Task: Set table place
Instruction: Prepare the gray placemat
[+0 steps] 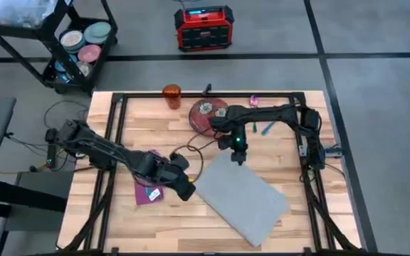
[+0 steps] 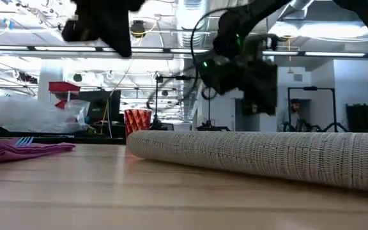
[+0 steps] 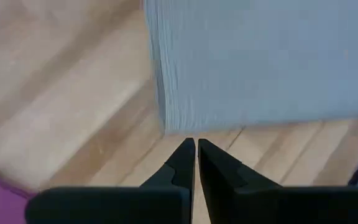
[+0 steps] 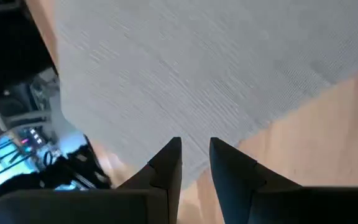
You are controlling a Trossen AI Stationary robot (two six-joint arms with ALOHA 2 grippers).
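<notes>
The grey rectangular woven placemat [image 1: 242,197] is laid diagonally on the light wood plank table [image 1: 294,153], its long axis running toward the near right corner. The left gripper [image 1: 188,192], fingers closed on nothing, is held at its near-left edge. The right gripper [image 1: 239,156], fingers slightly parted, is held over its far corner.

The grey placemat [image 1: 242,198] lies flat and skewed on the light wood table [image 1: 290,153]. A purple napkin [image 1: 146,193] lies well apart from the red plate [image 1: 206,114] and orange cup [image 1: 171,94] near the far edge.

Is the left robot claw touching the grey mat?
Apart. In the left wrist view, bare wood shows between the left end effector, whose tips are nearly closed, and the grey placemat's corner.
</notes>
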